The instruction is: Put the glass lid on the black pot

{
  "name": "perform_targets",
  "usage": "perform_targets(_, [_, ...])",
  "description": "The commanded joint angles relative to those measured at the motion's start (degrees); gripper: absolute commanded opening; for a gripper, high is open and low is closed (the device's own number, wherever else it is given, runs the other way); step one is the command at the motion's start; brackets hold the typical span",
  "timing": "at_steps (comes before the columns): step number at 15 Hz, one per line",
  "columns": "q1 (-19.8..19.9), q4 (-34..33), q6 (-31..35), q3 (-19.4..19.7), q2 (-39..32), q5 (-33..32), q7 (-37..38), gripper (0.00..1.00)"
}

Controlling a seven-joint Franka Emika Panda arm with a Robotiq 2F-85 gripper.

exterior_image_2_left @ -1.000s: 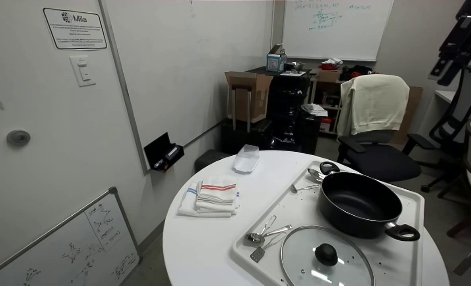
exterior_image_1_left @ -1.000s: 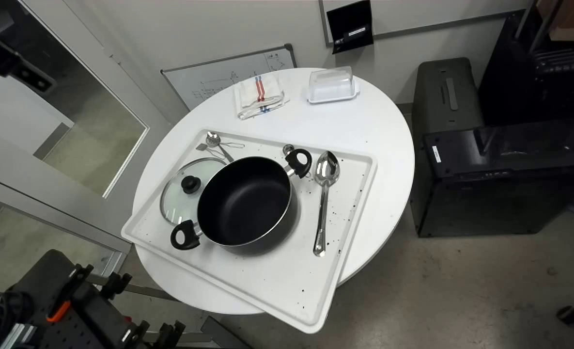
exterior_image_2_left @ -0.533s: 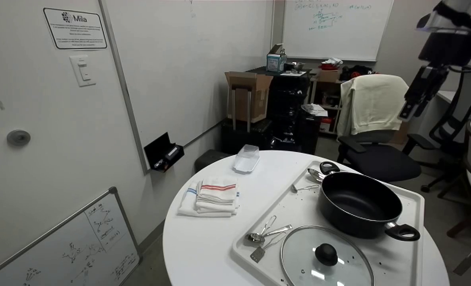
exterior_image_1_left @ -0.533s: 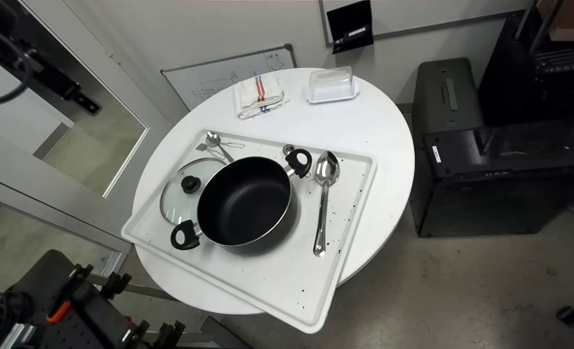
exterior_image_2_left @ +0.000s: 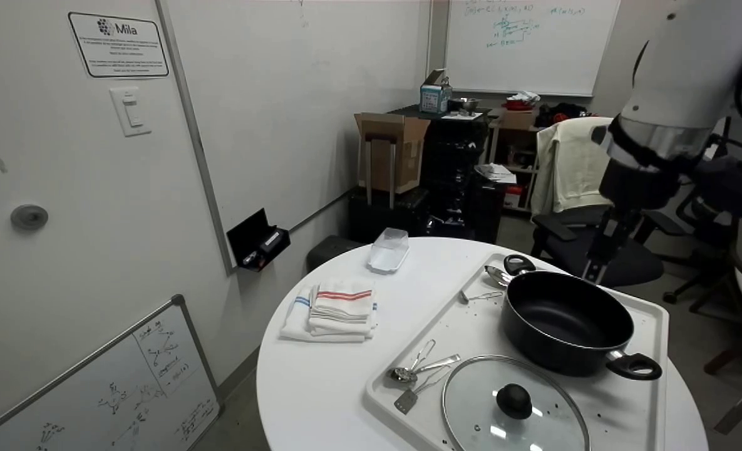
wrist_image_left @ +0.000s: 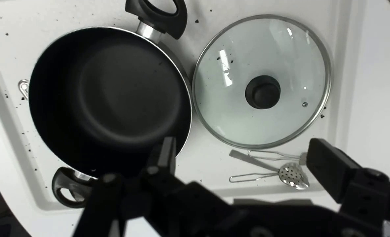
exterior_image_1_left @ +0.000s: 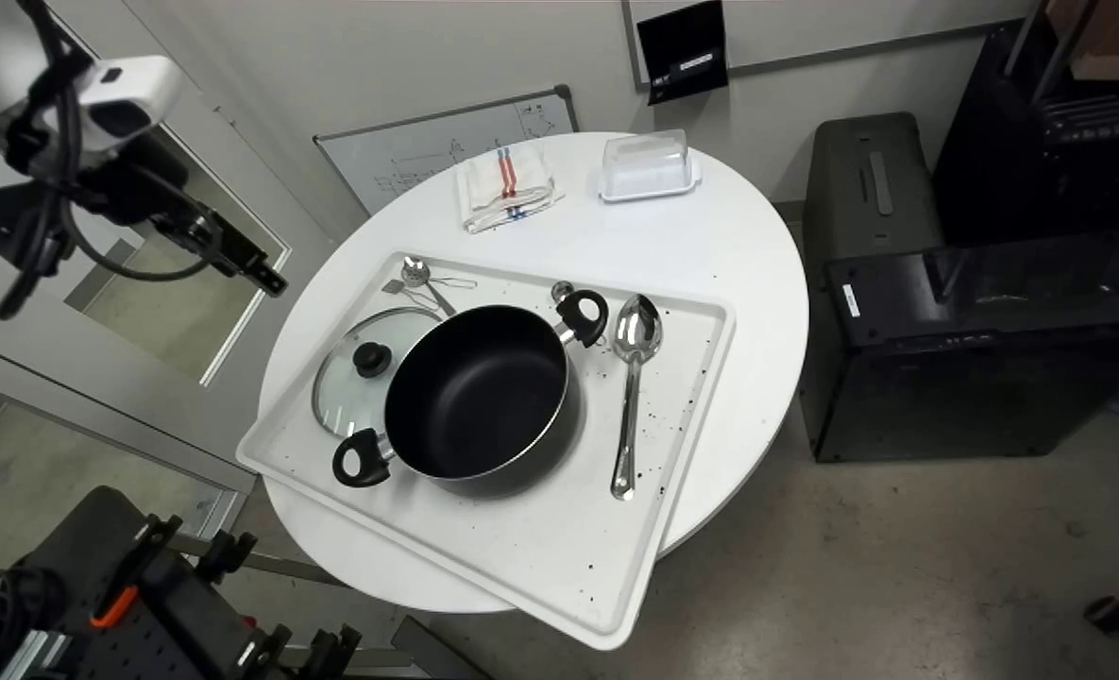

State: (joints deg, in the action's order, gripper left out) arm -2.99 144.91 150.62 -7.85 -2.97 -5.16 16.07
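Observation:
The glass lid (exterior_image_1_left: 347,397) lies flat on the white tray, black knob (exterior_image_1_left: 371,359) up, beside the black pot (exterior_image_1_left: 479,401). The uncovered pot stands upright in both exterior views. The lid (exterior_image_2_left: 480,401) is cut by the bottom edge in an exterior view. In the wrist view, the lid (wrist_image_left: 226,112) is right of the pot (wrist_image_left: 122,92), rims close together. My gripper (wrist_image_left: 243,144) is open and empty, its fingers (wrist_image_left: 329,168) wide apart, with lid and pot beyond them. In an exterior view, the gripper (exterior_image_1_left: 274,281) hangs in the air left of the lid.
The tray (exterior_image_1_left: 540,557) sits on a round white table (exterior_image_1_left: 757,283). Small utensils (wrist_image_left: 273,168) lie close to the lid. A large spoon (exterior_image_1_left: 630,397) lies on the pot's far side. Folded towels (exterior_image_2_left: 339,310) and a clear-lidded butter dish (exterior_image_2_left: 388,250) stand on the table.
The arm has come further into both exterior views, and the gripper has moved down and closer to the tray. The lid and the pot have not moved.

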Motion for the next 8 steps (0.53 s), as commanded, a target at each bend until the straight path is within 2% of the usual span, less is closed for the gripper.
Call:
perform_targets(1, [-3.39,-5.37,2.02,1.67,-10.12,-6.8,6.14,1.0])
perform_targets(2, [-4.76,-6.52,2.6,2.51,-12.58,-8.65,7.77,1.0])
perform_targets(8, [-12.61,-13.86,2.74,6.85,-24.88,-9.44,9.76,1.0])
